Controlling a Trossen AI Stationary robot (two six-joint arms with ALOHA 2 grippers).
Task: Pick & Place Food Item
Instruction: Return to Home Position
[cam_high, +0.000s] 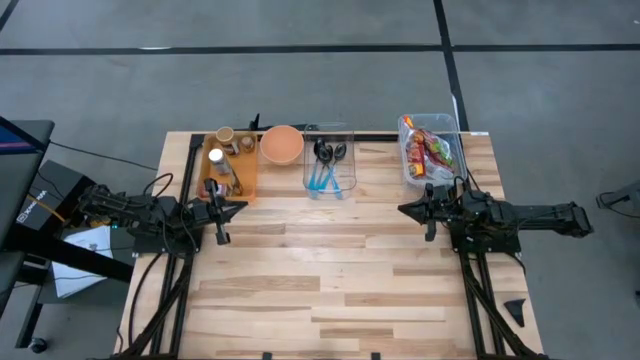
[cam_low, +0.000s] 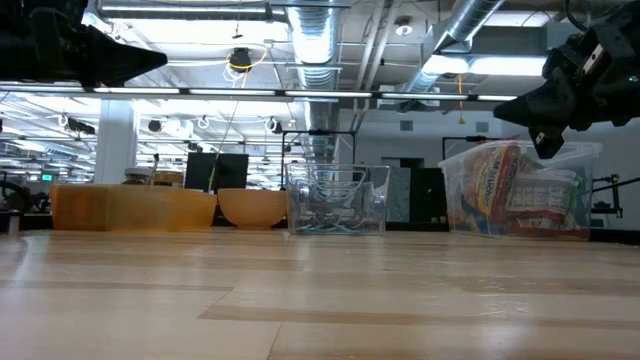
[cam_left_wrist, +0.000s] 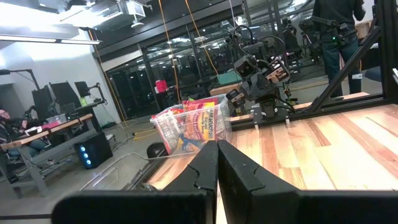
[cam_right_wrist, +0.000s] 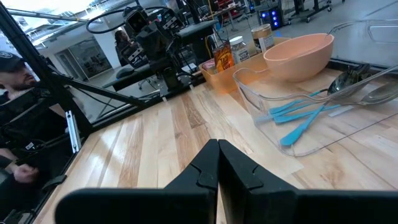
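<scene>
A clear bin (cam_high: 430, 150) at the table's far right holds red and yellow food packets (cam_left_wrist: 198, 124); it also shows in the low view (cam_low: 520, 190). A peach bowl (cam_high: 282, 144) stands on the table at the far middle. My left gripper (cam_high: 240, 207) hangs shut and empty above the table's left side, pointing level toward the right (cam_left_wrist: 217, 144). My right gripper (cam_high: 403, 210) hangs shut and empty above the right side, near the food bin, pointing toward the left (cam_right_wrist: 218, 143).
A clear bin (cam_high: 328, 165) with blue and dark utensils (cam_right_wrist: 305, 112) stands beside the bowl. An orange tray (cam_high: 230, 160) with jars and a cup sits at the far left. Bare wood spreads across the table's middle and near half. People show in the room beyond the table.
</scene>
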